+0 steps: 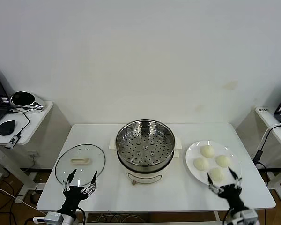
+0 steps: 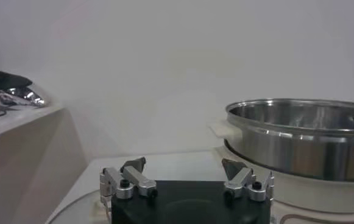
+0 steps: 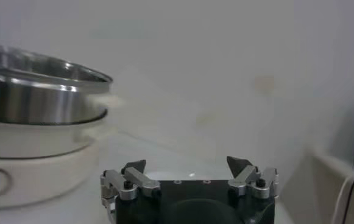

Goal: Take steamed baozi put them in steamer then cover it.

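Four buns [image 1: 211, 162] sat on plate [image 1: 191, 152], right of empty steamer [image 1: 144, 147]; lid [image 1: 80, 162] lay flat to its left. Both pincers, left [image 1: 80, 178] & right [image 1: 222, 177], were spread apart, nothing held. Risks: soft bun squashed/slipping; glass lid sliding off white worktop [image 1: 107, 192]. Plain white wall behind, side desks w/ laptops.

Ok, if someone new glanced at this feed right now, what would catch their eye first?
The shiny steamer at the table's centre, open and empty, its perforated tray showing. Right of it, four steamed baozi on a white plate; left of it, the cover lies flat on the table. The left gripper and right gripper wait open at the near edge, holding nothing.
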Tool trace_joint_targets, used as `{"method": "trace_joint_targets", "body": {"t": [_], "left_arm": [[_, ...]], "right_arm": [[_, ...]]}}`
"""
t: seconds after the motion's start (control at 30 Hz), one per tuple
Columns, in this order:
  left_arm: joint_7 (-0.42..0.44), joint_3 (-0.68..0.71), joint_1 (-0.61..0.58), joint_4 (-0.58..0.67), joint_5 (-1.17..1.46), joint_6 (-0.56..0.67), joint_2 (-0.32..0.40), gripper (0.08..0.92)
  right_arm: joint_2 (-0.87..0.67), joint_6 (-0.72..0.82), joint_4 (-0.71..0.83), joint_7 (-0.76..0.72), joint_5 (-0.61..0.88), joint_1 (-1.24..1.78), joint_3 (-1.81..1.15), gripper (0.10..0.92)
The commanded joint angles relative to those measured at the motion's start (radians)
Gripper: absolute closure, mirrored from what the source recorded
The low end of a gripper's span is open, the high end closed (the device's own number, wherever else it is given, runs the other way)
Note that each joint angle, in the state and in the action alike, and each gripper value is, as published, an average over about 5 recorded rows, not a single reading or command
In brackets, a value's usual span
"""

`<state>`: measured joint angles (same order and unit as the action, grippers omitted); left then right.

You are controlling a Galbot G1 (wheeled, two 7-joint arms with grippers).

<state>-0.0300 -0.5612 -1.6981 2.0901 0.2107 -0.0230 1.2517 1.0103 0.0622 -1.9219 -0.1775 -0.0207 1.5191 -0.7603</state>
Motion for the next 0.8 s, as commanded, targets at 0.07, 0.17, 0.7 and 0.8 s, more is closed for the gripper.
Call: {"method": "trace_joint_targets", "body": {"t": [0.07,0.17,0.7,0.8], "left_arm": [[0.004,0.001,0.000,-0.009,-0.064,-0.007,-0.006,0.177],[0.000,0.000,0.001,-0.017,-0.083,-0.001,-0.005,0.177],[0.001,-0.051,0.009,-0.044,-0.100,0.007,-0.024,0.177],[0.004,-0.060,0.013,-0.051,-0.100,0.007,-0.030,0.177]], "right_arm": [[-0.357,0.146,0.142,-0.278,-0.230,-0.288,0.062,0.203],[-0.463,0.153,0.198,-0.416,-0.266,-0.400,0.159,0.203],[-0.478,-0.001,0.641,-0.874,-0.366,-1.171,0.895,0.203],[-0.430,-0.016,0.701,-0.910,-0.364,-1.230,0.964,0.203]]}}
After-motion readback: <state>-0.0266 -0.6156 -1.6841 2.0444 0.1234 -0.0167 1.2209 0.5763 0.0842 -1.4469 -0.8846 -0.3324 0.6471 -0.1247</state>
